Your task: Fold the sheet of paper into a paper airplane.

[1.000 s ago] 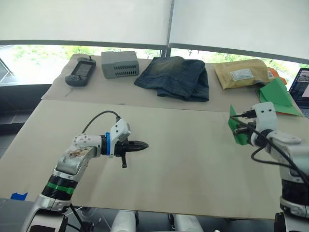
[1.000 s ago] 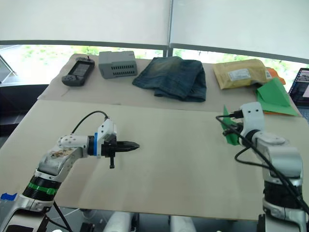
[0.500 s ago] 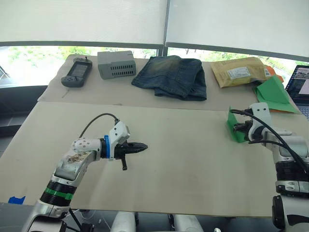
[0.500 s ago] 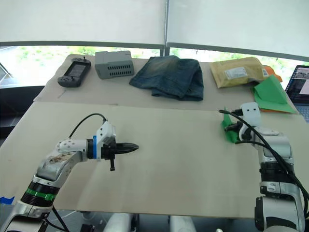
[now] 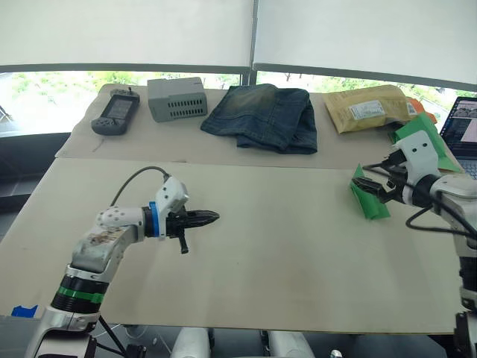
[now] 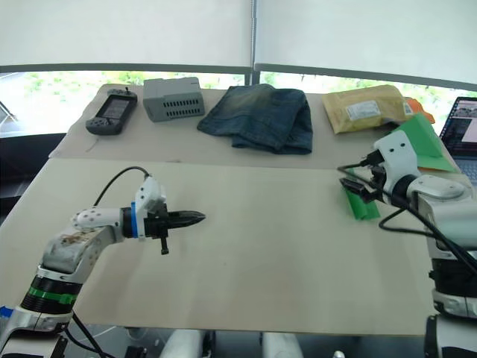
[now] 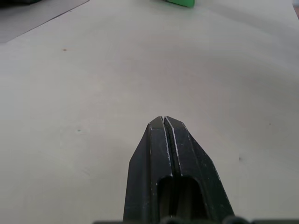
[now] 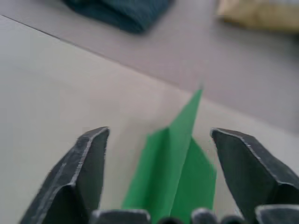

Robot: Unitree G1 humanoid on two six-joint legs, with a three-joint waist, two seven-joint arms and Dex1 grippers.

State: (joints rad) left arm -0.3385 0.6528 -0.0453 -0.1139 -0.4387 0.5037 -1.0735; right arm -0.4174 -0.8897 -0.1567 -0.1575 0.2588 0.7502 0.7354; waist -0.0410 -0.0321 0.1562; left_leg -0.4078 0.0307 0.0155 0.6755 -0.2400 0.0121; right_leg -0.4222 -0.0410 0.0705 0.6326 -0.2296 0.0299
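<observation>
The narrow pointed bright green paper airplane (image 8: 172, 173) is judged finished – it lies between the spread right gripper (image 8: 161, 158) fingers, calling for withdrawal – while the left gripper (image 7: 164, 122) is pressed shut.

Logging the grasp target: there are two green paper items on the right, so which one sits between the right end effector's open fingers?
The narrow folded paper airplane on the near table, at the right end effector. The larger green paper stack lies farther back, beside the laptop.
</observation>
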